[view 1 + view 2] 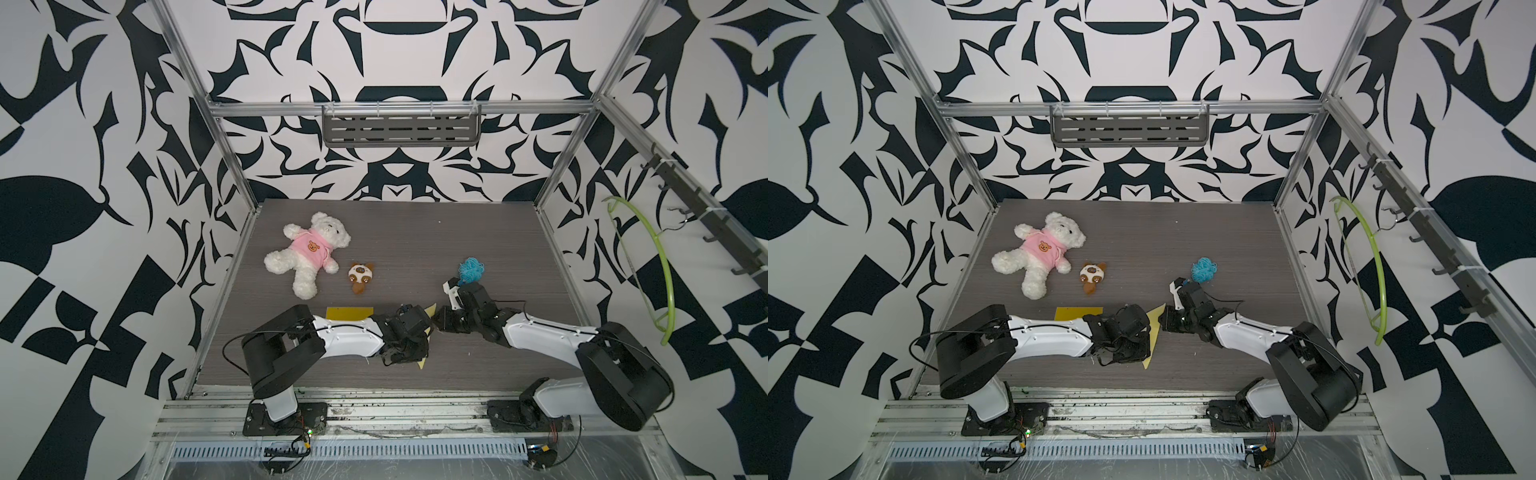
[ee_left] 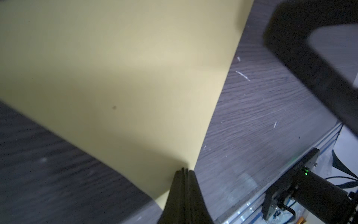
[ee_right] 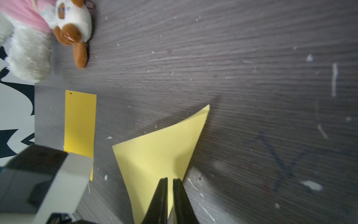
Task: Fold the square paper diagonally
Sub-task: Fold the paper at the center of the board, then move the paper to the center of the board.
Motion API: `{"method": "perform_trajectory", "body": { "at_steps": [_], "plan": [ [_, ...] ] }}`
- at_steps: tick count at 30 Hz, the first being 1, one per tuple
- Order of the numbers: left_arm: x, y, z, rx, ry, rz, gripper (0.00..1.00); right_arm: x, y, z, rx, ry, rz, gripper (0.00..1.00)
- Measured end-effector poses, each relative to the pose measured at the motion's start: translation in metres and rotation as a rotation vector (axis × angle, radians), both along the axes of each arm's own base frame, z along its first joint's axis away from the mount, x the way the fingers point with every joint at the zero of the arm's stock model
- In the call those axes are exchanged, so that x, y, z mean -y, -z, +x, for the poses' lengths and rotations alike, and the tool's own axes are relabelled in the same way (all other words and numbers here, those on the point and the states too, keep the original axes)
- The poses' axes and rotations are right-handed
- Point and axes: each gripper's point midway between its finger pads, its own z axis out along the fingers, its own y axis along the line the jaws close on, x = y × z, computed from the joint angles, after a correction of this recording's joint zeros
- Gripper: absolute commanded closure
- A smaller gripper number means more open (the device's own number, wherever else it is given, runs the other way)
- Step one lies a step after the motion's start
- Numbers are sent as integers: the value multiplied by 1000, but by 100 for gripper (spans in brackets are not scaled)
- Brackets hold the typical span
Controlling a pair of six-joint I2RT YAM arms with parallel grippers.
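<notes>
The left gripper [image 2: 184, 171] clamps the paper's [image 2: 135, 77] near corner to steady it while the right gripper [image 3: 170, 180], barely parted, sits over its right edge.

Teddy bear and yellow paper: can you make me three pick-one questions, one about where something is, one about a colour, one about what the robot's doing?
1. Where is the small brown-and-white toy? A on the table beside the teddy bear; B on top of the bear; C held in the air.
2. What colour is the bear's shirt? A green; B pink; C black.
3. How are the left gripper's jaws? A wide open; B shut on the toy; C shut on a corner of the yellow paper.
Answers: A, both top views show it lying by the bear; B, the shirt is pink; C, the left wrist view shows them pinching the paper's corner.
</notes>
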Motion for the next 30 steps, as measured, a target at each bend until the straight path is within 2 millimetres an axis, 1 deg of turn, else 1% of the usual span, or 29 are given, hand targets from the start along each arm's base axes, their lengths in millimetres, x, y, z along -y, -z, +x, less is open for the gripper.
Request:
{"method": "perform_trajectory", "body": {
  "at_steps": [4, 17, 20, 24, 26, 28, 30],
  "plan": [
    [0, 0, -1, 0, 3, 0, 100, -2, 10, 0, -21, -1, -4, 88],
    [4, 0, -3, -4, 11, -2, 100, -4, 10, 4, -10, 2, 9, 88],
    [4, 0, -3, -4, 11, -2, 100, -6, 2, 6, 7, 5, 27, 87],
    [4, 0, -3, -4, 11, -1, 100, -10, -22, 9, 62, 2, 76, 86],
    [4, 0, -3, -5, 11, 0, 100, -12, -30, 10, 82, -3, 96, 86],
    [4, 0, -3, -5, 11, 0, 100, -13, -33, 11, 89, -7, 104, 86],
    [4, 0, -3, -5, 11, 0, 100, -14, -29, 11, 79, -8, 102, 86]
  ]
}}
